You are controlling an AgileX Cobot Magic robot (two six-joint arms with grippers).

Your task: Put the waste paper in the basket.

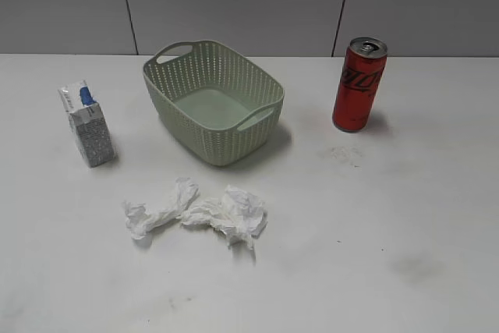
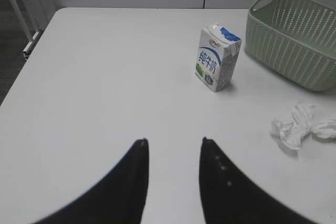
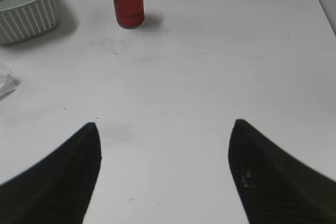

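Exterior view: white table (image 1: pixel 405 216), nothing started yet. Basket (image 1: pixel 214 103), pale green, sits far-centre, empty inside as far as visible. Red can (image 1: pixel 359 83) upright to its right, well apart; milk carton (image 1: pixel 88 124) upright on the left. Waste paper (image 1: pixel 199 212), two crumpled white wads touching or nearly so, lies on the table just near of the basket, not in it. So all left to do: pick up, lift over rim, drop.

Left pincer (image 2: pixel 173 153) fingers apart, holding nothing, near-left w/ paper off to its right. Right pincer (image 3: pixel 165 129) wide apart, empty, over bare table.

Room: plenty of open table around the paper; basket rim is the only close obstacle. Table's left edge shows in left wrist view, far from the work.
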